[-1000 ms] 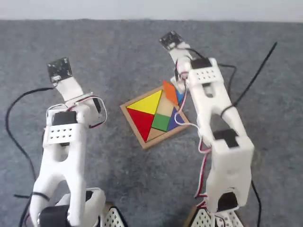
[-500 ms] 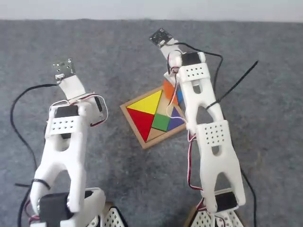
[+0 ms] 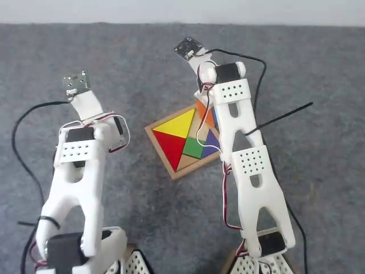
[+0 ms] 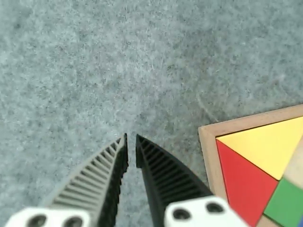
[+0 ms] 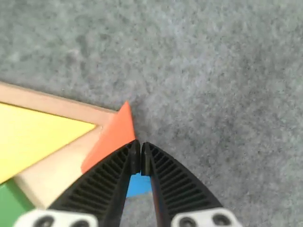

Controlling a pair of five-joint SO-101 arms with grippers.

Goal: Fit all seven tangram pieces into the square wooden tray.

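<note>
The right tool, pinched nearly closed and empty, should gently nudge the orange parallelogram, which rides over the corner rim of the tray, inward until it drops flat.

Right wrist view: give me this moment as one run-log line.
right gripper: shut, tips at orange piece | orange piece: tip over tray rim, unseated | left gripper: shut, over carpet beside tray
</note>
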